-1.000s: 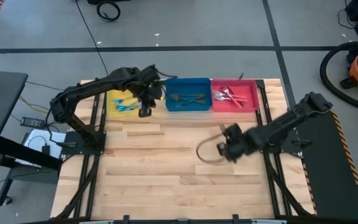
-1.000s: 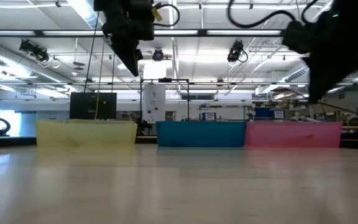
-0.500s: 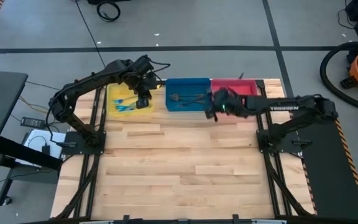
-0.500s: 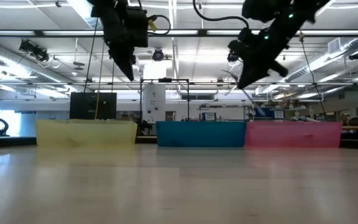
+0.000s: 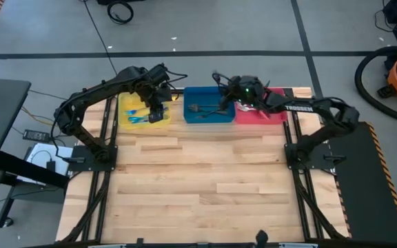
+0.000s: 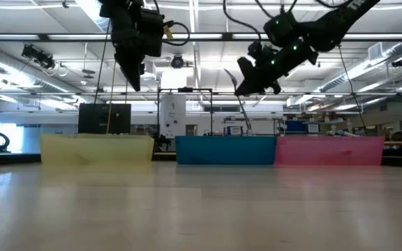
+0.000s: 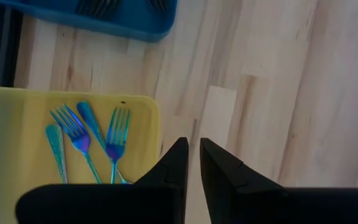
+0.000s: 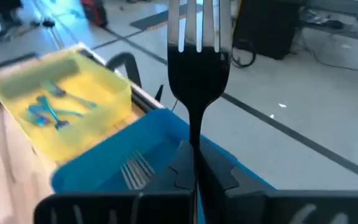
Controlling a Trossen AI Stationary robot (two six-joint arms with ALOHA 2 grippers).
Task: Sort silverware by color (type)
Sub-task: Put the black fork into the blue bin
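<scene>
Since a second ago, my right gripper [image 5: 234, 98] has swung from mid-table up over the blue tray [image 5: 191, 92], clenched on a dark fork [image 8: 197, 74] with tines pointing up. My left gripper [image 5: 155, 110] hovers at the yellow tray [image 5: 125, 105], fingers [image 7: 178, 163] nearly together, holding nothing. Blue forks [image 7: 92, 142] lie in yellow, grey ones in blue.

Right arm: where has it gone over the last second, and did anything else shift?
The right gripper, shut on a dark grey fork, swung from the open table near its base up to the blue tray, where it hangs now. The left gripper drew back a little over the yellow tray. Trays and the silverware in them stayed put.
</scene>
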